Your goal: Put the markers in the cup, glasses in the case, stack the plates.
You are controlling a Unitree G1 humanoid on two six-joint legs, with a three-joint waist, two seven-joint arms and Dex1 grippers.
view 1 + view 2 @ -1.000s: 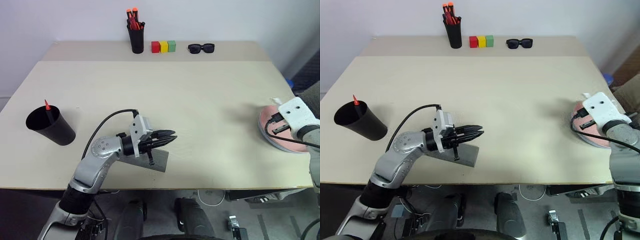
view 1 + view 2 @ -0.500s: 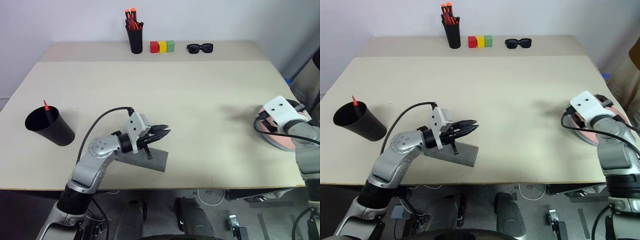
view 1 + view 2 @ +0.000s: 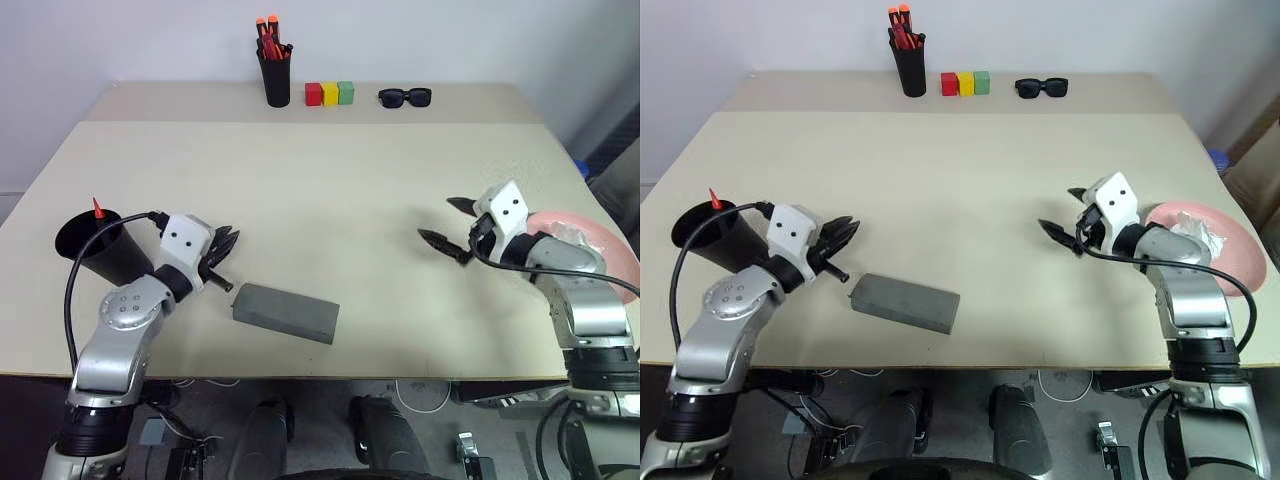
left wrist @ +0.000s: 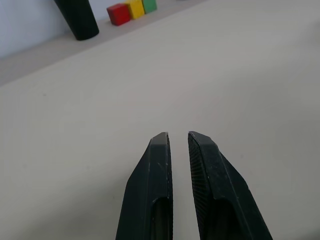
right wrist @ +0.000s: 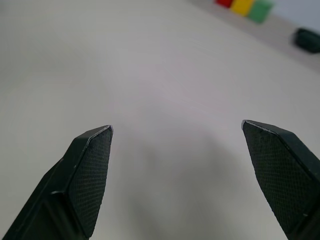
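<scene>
Grey felt-like rectangular case (image 3: 286,312) lies closed at 6 o'clock on the beige table (image 3: 330,180), near the front edge. Left gripper (image 3: 226,243), fingers almost pressed together and empty, hovers just at the case's 10 o'clock. Wide black tapered plastic cup (image 3: 95,250) at 8 o'clock holds a red marker (image 3: 99,212). Right gripper (image 3: 447,223), spread wide and empty, sits at 4 o'clock beside the pink round plastic plate (image 3: 600,250).
</scene>
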